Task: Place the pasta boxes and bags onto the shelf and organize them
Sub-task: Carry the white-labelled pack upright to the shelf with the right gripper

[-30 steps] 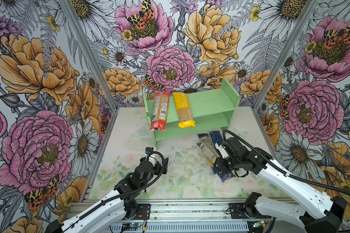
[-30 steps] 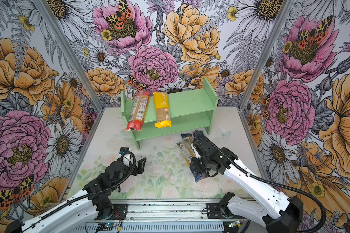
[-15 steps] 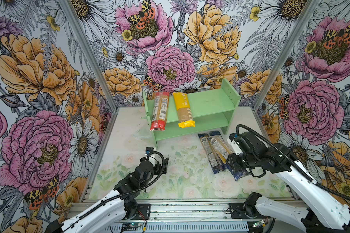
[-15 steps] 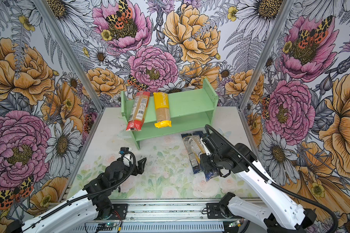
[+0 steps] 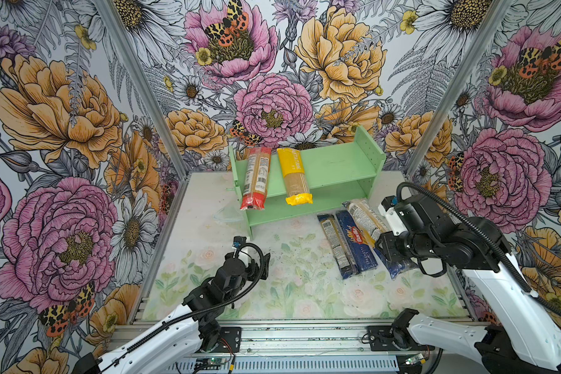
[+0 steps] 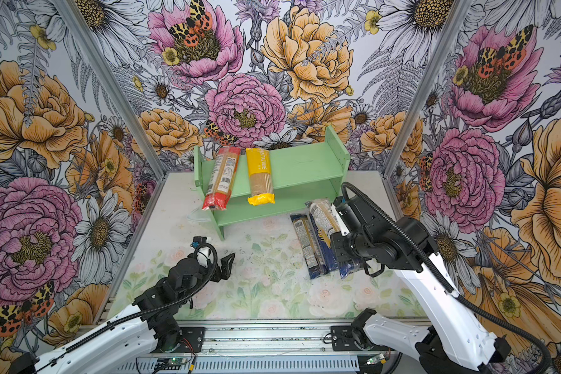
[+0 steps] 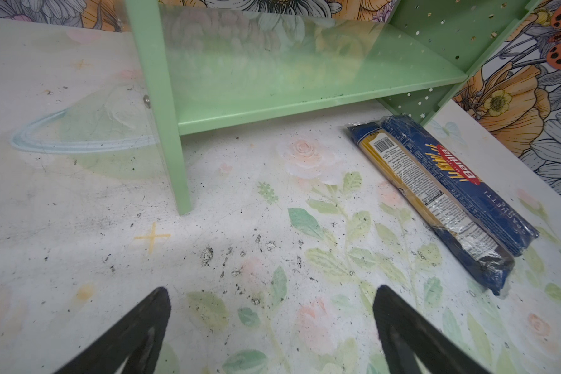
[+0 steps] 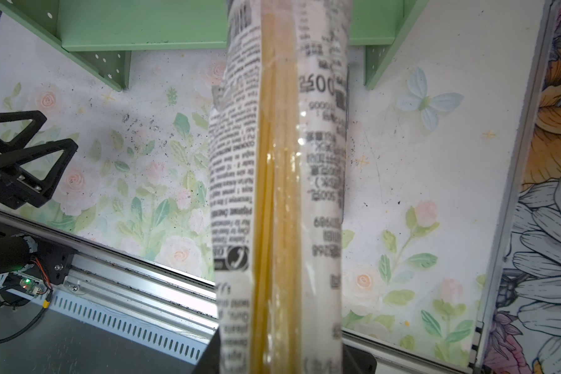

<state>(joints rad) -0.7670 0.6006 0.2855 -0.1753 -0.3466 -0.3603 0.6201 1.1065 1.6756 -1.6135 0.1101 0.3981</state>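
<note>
Shelf: the mint-green two-tier shelf (image 5: 337, 168) (image 6: 305, 165) stands at upper centre in both top views, against the flowered back wall.
Top tier: holds the red-ended spaghetti bag (image 5: 256, 181) (image 6: 222, 181) and, just to its right, the yellow spaghetti bag (image 5: 293, 176) (image 6: 259, 175). Both lie front to back on the left half, with their near ends hanging over the front edge.
Table, right of centre: the loose blue-ended spaghetti bag (image 5: 336, 243) (image 7: 418, 194) and the dark blue Barilla box (image 5: 357, 241) (image 7: 460, 181) lie side by side, touching, near the shelf's right foot.
Gripped spaghetti bag (image 5: 365, 217) (image 8: 279, 162): clear with a blue near end, it sits right of the Barilla box and is raised off the table. Its far end points toward the shelf's right side panel.
Right gripper (image 5: 384, 247): clamped around the gripped spaghetti bag near its middle.
Left gripper (image 7: 271, 293) (image 6: 225, 267): jaws wide apart, low over the table (image 7: 78, 226) at lower centre-left, well apart from every pack.
</note>
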